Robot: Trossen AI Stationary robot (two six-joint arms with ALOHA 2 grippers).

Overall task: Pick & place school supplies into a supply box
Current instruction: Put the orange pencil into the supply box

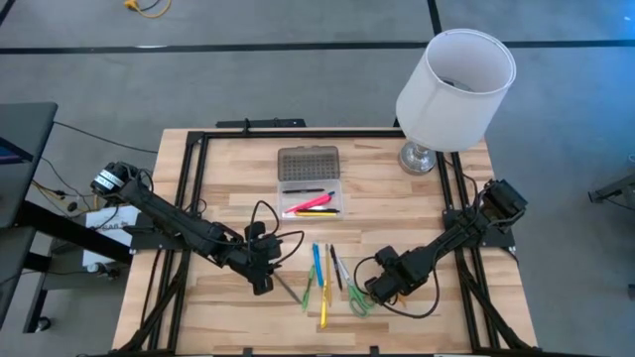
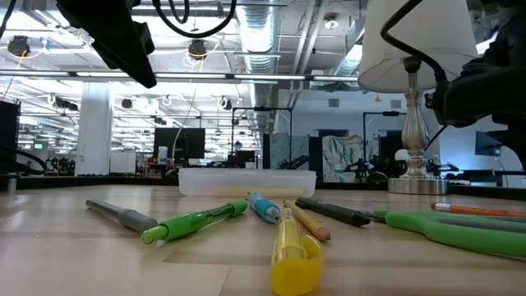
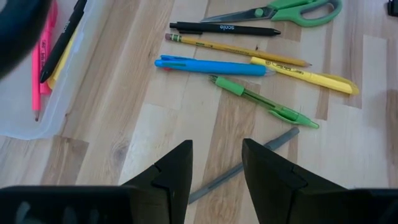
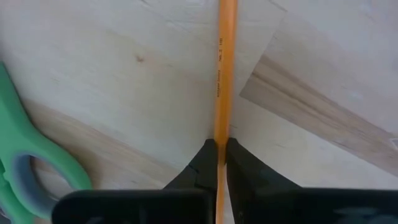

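The supply box (image 1: 311, 201) lies open at the table's middle, its grey lid (image 1: 308, 162) on the far side, with pink, black and yellow pens inside. Loose supplies lie nearer: a black pen (image 3: 224, 28), a yellow pencil (image 3: 236, 48), a blue pen (image 3: 211, 66), a yellow marker (image 3: 311, 76), a green pen (image 3: 264, 102), a grey pen (image 3: 249, 165) and green-handled scissors (image 3: 280, 10). My left gripper (image 3: 217, 162) hovers open over the grey pen. My right gripper (image 4: 221, 152), right of the scissors (image 4: 18, 168), is shut on an orange pencil (image 4: 222, 62). My right gripper pinches the orange pencil's shaft (image 4: 219, 127) between its two fingertips, one on each long side. The fingers come from above, pointing down. The pencil lies flat along the wooden table; its ends lie outside the wrist view.
A white-shaded lamp (image 1: 451, 94) stands at the far right corner of the table. Black rails (image 1: 189, 178) frame the wooden top on the left, right and far sides. Bare wood lies between the box and the left rail.
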